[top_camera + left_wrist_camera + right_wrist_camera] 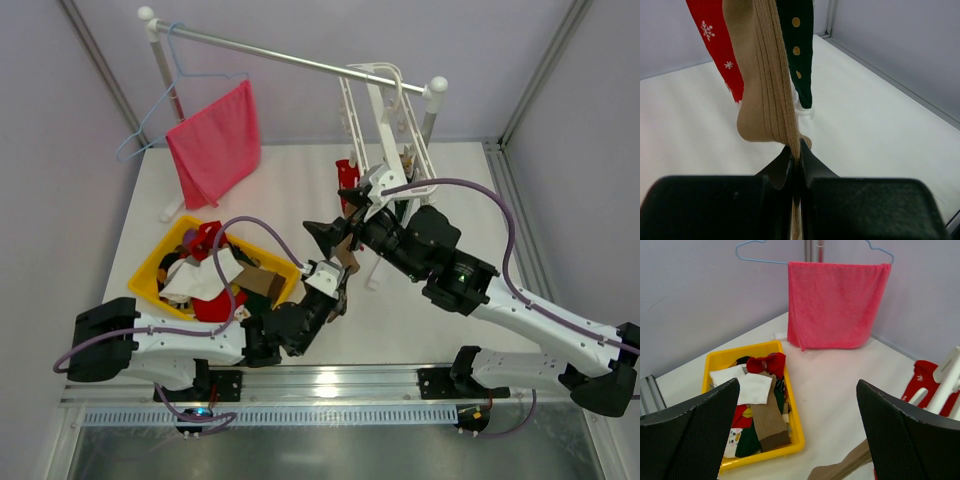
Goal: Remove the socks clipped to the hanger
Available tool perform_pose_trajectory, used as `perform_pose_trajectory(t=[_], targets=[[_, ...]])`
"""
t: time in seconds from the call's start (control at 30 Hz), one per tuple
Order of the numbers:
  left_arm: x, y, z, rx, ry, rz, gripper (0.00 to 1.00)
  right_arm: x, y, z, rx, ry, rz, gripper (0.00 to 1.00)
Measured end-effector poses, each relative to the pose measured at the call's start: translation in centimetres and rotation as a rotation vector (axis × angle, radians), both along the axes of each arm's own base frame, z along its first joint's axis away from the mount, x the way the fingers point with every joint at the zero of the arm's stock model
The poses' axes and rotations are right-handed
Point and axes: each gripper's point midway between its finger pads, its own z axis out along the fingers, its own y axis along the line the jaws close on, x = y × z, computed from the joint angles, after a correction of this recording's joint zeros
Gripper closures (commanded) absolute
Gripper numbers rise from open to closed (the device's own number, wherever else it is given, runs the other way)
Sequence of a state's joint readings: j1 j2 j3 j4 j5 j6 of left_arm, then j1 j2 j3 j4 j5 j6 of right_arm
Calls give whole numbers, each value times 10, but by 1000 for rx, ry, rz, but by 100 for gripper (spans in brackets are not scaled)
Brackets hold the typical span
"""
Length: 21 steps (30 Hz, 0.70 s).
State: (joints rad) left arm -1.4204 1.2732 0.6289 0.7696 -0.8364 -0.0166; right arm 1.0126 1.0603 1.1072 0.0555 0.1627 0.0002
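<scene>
"Checking the left gripper [796, 155]: what is it pinching?" the trainee is asking.

"It is clamping tight on the lower edge of the tan sock [762, 75], which is hanging from the hanger [392, 120] between the red sock [715, 40] and the green sock [797, 45]. The ribbed fabric is looking light, soft and stretchy, so it is probably going to lengthen before coming free; gripping higher, nearer the hanger, is likely giving a firmer pull. The right gripper [797, 385] is standing wide apart beside the hanger, holding nothing."

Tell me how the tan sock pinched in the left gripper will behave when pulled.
Probably floppy: the tan sock hangs limp, folding where the left gripper pinches it. Likely light; its ribbed knit may stretch before coming free.
</scene>
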Motion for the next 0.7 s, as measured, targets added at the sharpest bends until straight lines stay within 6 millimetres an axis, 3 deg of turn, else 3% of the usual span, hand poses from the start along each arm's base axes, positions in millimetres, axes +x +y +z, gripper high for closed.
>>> perform_pose_trajectory(t=[0.17,0.37,0.53,0.7], targets=[[-1,2,-1,-1,-1,-4,100,10,-14,-11,4,61,-102,2],[-5,-1,2,2,-18,-44,100,6,-39,-25,36,112,-175,2],[-9,-5,3,7,-31,-75,100,7,-48,-31,50,136,-236,2],[-13,-9,4,15,-44,-103,100,17,-55,-48,24,164,-325,2]])
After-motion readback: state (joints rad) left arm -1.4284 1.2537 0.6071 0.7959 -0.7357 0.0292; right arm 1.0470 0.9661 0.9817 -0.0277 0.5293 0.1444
